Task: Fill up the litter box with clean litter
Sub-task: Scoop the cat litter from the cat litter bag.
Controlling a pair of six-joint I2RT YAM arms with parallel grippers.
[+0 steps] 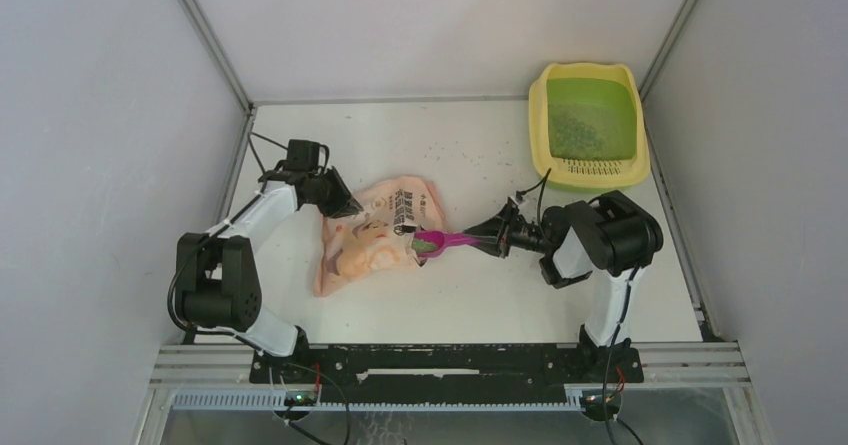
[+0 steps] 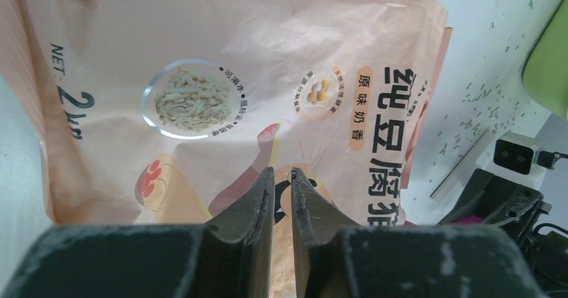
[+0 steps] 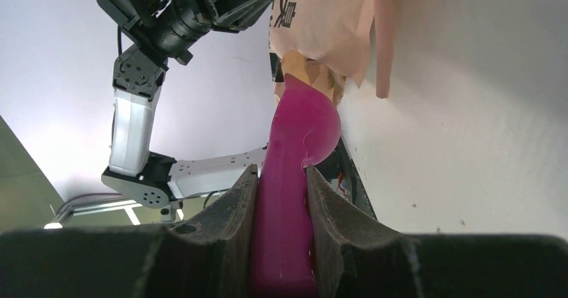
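The litter box [image 1: 632, 170], yellow rim and green basin, stands at the far right with dark litter [image 1: 575, 130] granules in its basin. A peach-pink printed bag [image 1: 375, 230] lies mid-table. My left gripper [image 1: 345, 205] is over the bag's printed face; in the left wrist view its jaws [image 2: 281, 172] stand nearly together with nothing between them. My right gripper [image 1: 490, 235] is shut on the handle of a magenta scoop [image 1: 440, 242], whose head sits at the bag's mouth with granules in it. The right wrist view shows the right gripper [image 3: 281, 169] clamped round the scoop [image 3: 301, 127].
Loose granules [image 1: 470, 155] are scattered on the white table between the bag and the litter box. Grey walls close in on the left, back and right. The left arm [image 3: 134, 124] shows in the right wrist view.
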